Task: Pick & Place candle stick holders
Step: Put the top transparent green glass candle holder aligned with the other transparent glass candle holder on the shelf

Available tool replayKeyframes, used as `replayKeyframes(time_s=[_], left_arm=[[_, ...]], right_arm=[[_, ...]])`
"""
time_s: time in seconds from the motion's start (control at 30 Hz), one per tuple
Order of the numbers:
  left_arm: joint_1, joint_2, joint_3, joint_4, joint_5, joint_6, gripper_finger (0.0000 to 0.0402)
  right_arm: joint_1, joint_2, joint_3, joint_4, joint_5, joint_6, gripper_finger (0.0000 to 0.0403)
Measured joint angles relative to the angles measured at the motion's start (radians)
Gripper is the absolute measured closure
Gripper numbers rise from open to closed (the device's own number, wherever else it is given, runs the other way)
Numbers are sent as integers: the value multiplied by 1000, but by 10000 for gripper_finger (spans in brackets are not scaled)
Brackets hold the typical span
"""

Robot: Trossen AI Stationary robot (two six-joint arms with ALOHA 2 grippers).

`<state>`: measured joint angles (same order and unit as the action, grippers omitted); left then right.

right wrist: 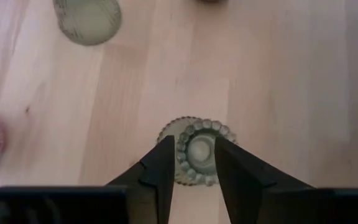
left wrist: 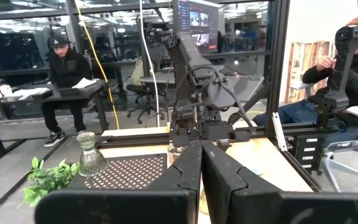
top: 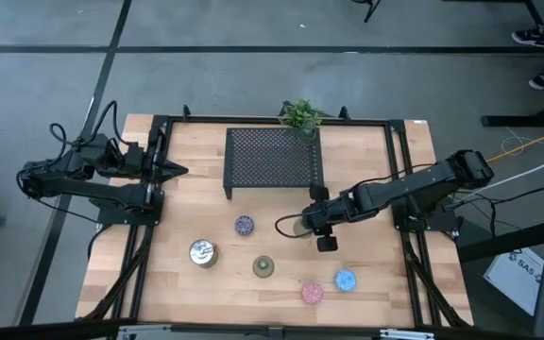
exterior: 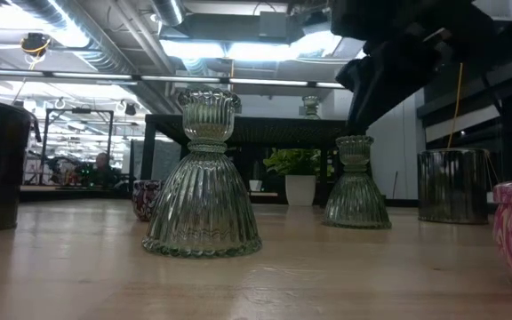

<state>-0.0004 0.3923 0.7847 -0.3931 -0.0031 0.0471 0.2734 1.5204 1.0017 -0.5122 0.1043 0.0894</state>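
Observation:
An olive-green glass holder (right wrist: 201,140) stands upright on its base on the table, right of centre (top: 291,227). My right gripper (right wrist: 196,155) hangs open just above it, fingers pointing down, one on either side of its top cup; in the low view the cup (exterior: 356,149) shows free below the arm. A second olive holder (top: 263,267) stands nearer the front. A third olive holder (left wrist: 90,155) stands on the black mesh rack (top: 272,159). The purple (top: 244,225), silver (top: 203,253), pink (top: 312,293) and blue (top: 346,280) holders stand on the table. My left gripper (top: 173,172) is shut and empty at the left.
A small green plant (top: 300,115) stands behind the rack at the far edge. Another silver holder (exterior: 452,185) shows in the low view to the right of the arm. Black frame rails (top: 149,236) run along the table's sides. People sit at desks beyond the table (left wrist: 67,68).

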Motion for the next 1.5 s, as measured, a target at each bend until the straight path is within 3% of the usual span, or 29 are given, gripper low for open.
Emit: replayKeyframes(time_s=[0.3, 1.23, 1.5], left_arm=[[0, 0, 0, 0, 0, 0, 394], [0, 0, 0, 0, 0, 0, 394], [0, 0, 0, 0, 0, 0, 395]], right_arm=[[-1, 0, -9, -3, -37, -22, 312], [-37, 0, -9, 1, -90, -35, 313], [-37, 0, -9, 20, -90, -35, 274]])
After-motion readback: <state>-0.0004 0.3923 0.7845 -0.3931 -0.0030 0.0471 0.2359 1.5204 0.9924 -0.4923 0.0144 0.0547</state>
